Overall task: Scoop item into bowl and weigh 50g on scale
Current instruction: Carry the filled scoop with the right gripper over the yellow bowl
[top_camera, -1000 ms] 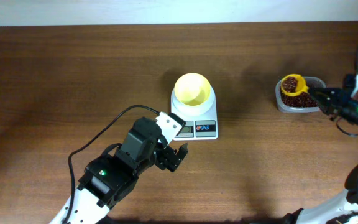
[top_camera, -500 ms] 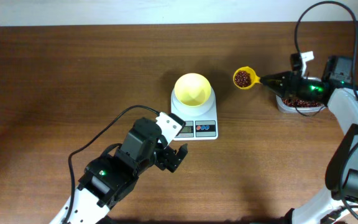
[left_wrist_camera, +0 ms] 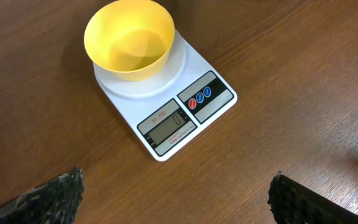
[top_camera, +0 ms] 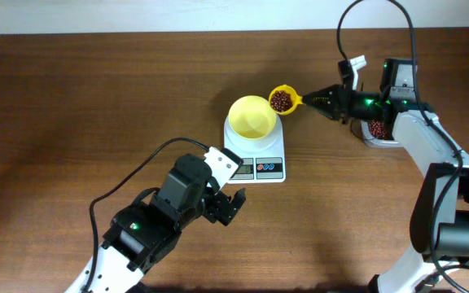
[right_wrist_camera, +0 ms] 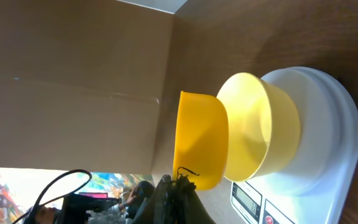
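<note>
The pale-yellow bowl (top_camera: 252, 116) stands on the white scale (top_camera: 255, 155) at mid-table, and its inside looks bare in the left wrist view (left_wrist_camera: 129, 38). My right gripper (top_camera: 320, 100) is shut on the handle of a bright-yellow scoop (top_camera: 282, 100). The scoop holds dark red-brown beans and hangs level just right of the bowl's rim. In the right wrist view the scoop (right_wrist_camera: 202, 140) sits right beside the bowl (right_wrist_camera: 260, 124). My left gripper (top_camera: 222, 207) is open and empty, raised in front of the scale (left_wrist_camera: 166, 106).
A clear container (top_camera: 381, 130) with more beans sits at the right, mostly hidden under my right arm. A black cable (top_camera: 149, 159) loops over the table by the left arm. The table's far edge runs along the top.
My right gripper has carried the filled scoop leftward from the container to the bowl's right rim. The left arm has not moved.
</note>
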